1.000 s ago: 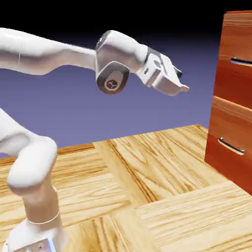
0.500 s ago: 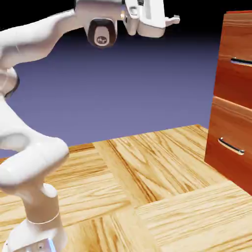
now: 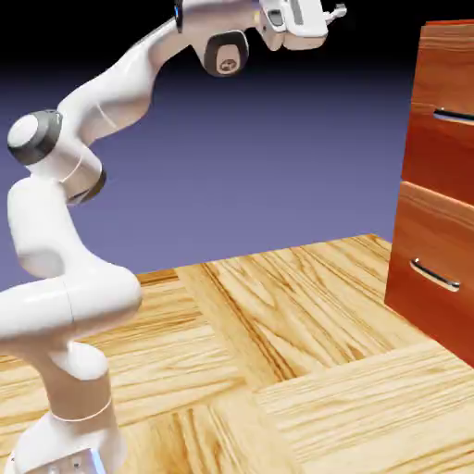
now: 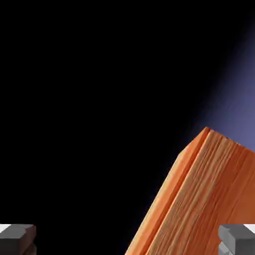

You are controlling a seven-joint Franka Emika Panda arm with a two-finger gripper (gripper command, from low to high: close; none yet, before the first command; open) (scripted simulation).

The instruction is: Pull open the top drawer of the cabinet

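The cabinet [image 3: 441,199] stands at the exterior view's right edge, tall, glossy and red-brown. Its top drawer [image 3: 442,153] is flush with the front, and the slim silver handle [image 3: 455,116] lies across it. My gripper [image 3: 335,12] hangs high at the picture's top, left of the cabinet, above the handle's height and well apart from it. In the hand view the two grey fingertips [image 4: 17,238] sit far apart at the bottom corners, so the gripper [image 4: 127,243] is open with nothing held. A top corner of the cabinet [image 4: 214,199] shows at the lower right.
A matching lower drawer with its own silver handle [image 3: 434,275] sits below the top one. The light parquet floor [image 3: 278,352] spreads between the robot's base [image 3: 65,435] and the cabinet.
The arm has swung upward. The hand rose from mid-height to the top of the exterior view, levelled out, then edged right toward the cabinet. The gripper stayed open.
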